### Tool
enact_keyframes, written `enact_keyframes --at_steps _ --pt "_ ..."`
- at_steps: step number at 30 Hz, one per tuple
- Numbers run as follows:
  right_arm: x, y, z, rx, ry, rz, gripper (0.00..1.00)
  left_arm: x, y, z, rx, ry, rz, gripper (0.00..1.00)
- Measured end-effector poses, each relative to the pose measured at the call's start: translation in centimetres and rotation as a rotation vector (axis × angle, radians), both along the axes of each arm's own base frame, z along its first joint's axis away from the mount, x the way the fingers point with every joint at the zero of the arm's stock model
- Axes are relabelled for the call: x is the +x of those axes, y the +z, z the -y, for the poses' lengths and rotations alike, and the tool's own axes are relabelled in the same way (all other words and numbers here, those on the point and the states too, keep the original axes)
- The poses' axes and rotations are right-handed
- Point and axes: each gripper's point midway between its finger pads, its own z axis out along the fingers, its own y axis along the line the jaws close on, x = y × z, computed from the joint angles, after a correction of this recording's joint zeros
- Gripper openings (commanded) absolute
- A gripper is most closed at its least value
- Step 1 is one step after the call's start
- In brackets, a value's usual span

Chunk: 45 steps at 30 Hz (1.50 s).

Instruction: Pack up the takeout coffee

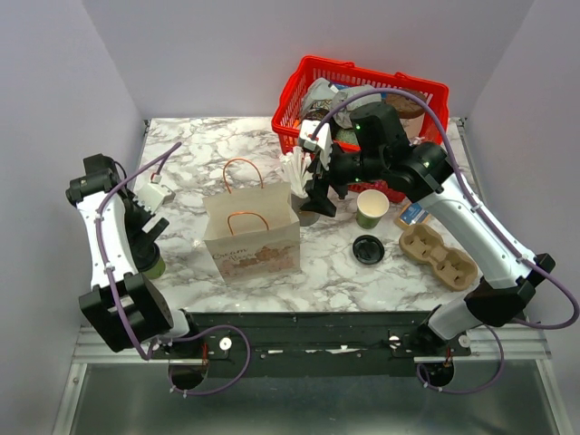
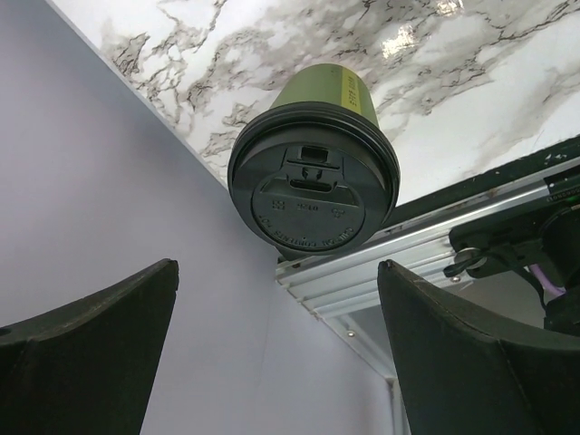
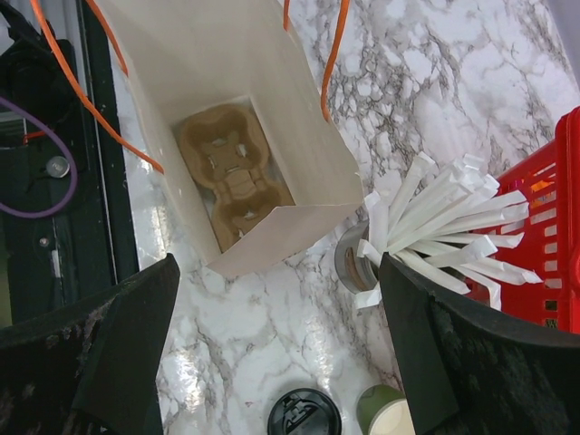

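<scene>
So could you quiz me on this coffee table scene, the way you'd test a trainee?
1. True or false: the left gripper is clamped on the dark-green paper cup with the black plastic lid.
2. What lies inside the white paper bag with orange handles? A a brown cardboard cup carrier; B a red basket; C white sticks.
3. Which cup stands nearest the loose black lid on the table?

Key: 1 false, its jaws stand open with the cup ahead of them. 2 A. 3 the lidless green paper cup.
</scene>
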Motion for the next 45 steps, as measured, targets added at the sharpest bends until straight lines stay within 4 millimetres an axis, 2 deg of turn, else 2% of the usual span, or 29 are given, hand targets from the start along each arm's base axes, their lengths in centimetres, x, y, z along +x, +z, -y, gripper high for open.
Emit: enact_keyframes --at_steps 16,25,45 --pt "0.0 0.0 0.0 0.001 -0.002 -0.003 1.00 0.3 -2.5 0.1 -0.058 -0.029 -0.088 0.99" --pt "0.0 0.0 0.0 0.001 -0.002 -0.003 1.00 -1.1 -4.1 0.8 -0.086 -0.029 -0.148 0.99" --pt "0.0 0.0 0.0 0.001 -0.002 -0.003 1.00 -0.9 -4.1 0.8 -0.091 -0.028 -0.145 0.99"
